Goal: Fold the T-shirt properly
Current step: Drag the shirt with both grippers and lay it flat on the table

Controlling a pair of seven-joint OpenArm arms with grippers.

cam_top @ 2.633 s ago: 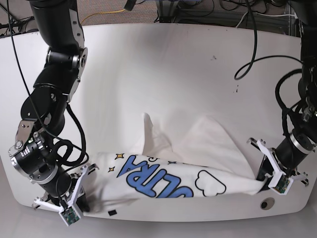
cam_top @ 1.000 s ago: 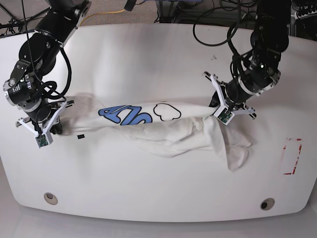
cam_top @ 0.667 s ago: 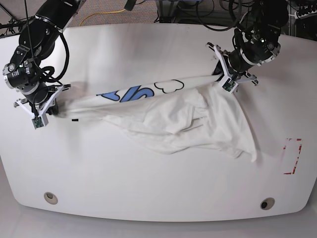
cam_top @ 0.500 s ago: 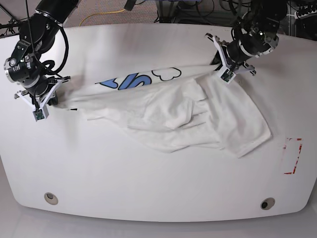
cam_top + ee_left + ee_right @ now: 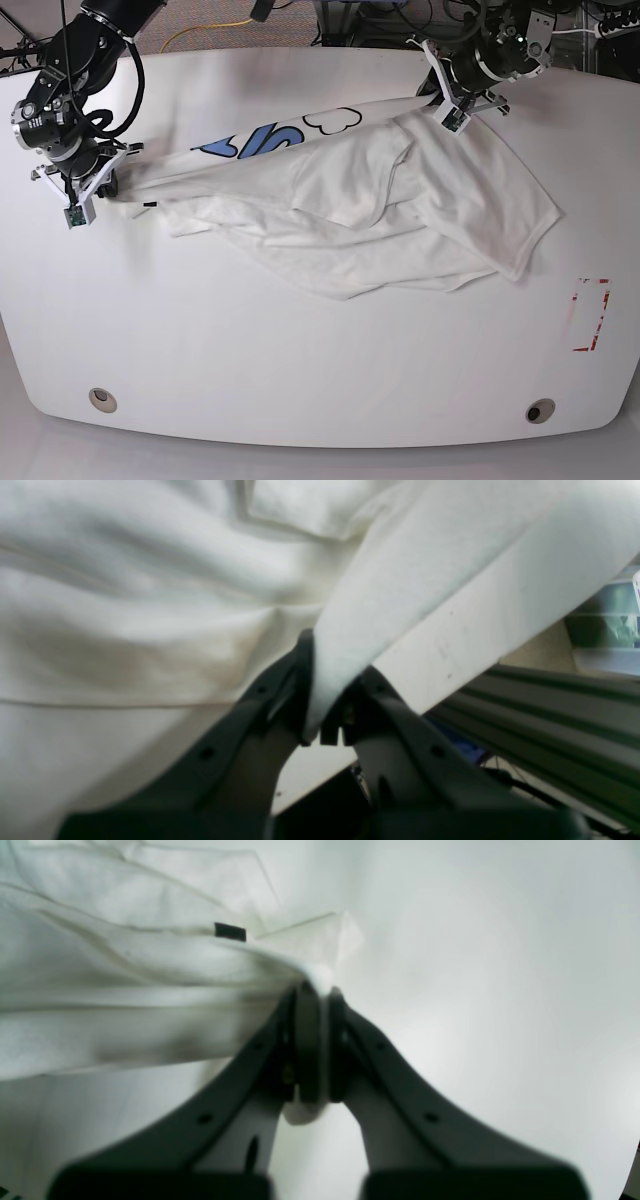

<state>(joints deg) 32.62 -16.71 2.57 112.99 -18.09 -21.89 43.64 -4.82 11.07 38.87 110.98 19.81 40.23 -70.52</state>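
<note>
The T-shirt (image 5: 380, 215) is pulled taut between both grippers across the back half of the white table (image 5: 300, 350), and its loose body trails toward the front. Blue letters (image 5: 250, 140) and a black-outlined cloud (image 5: 335, 120) show along the taut edge. My left gripper (image 5: 440, 100) at the back right is shut on a thick white fold; up close, the left gripper (image 5: 325, 720) pinches that fold of T-shirt (image 5: 150, 605). At the left side of the table, my right gripper (image 5: 108, 192) is shut on a corner. In the right wrist view, the right gripper (image 5: 315, 1040) clamps bunched T-shirt (image 5: 125, 980) near a small black tag (image 5: 230, 931).
A red rectangle mark (image 5: 590, 315) sits near the table's right edge. Two round holes (image 5: 100, 398) (image 5: 540, 410) lie along the front edge. Cables (image 5: 215, 25) run behind the table. The left wrist view shows the table's edge (image 5: 475, 645) and a metal rail (image 5: 550, 715) below it.
Both grippers have carried the T-shirt's edge farther toward the back of the table. The trailing cloth has dragged along and spread wider on the right.
</note>
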